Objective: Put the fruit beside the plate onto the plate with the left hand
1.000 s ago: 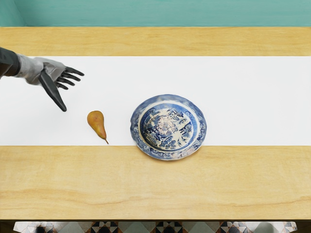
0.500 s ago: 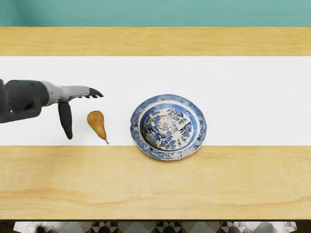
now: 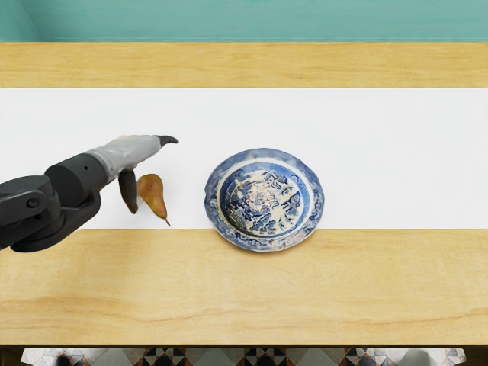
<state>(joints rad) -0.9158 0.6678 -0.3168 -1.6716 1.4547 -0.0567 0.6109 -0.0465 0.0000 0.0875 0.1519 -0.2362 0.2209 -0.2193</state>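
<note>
A brown-orange pear (image 3: 152, 194) lies on the white runner, stem pointing toward the lower right, a short way left of the blue-and-white patterned plate (image 3: 229, 229). The plate holds nothing. My left hand (image 3: 145, 164) reaches in from the left and hovers just over the pear's left side. Its thumb (image 3: 128, 191) hangs down beside the pear's left flank, and the fingers (image 3: 164, 140) stretch out above and behind it. The hand is open and does not grip the fruit. The right arm is out of sight.
A white runner (image 3: 366, 152) crosses the wooden table (image 3: 244, 290) from side to side. A teal wall borders the far edge. A patterned floor shows beyond the near edge.
My left arm has swung in and to the right, lowering the hand from the far left to just over the pear. The pear and plate have not moved.
</note>
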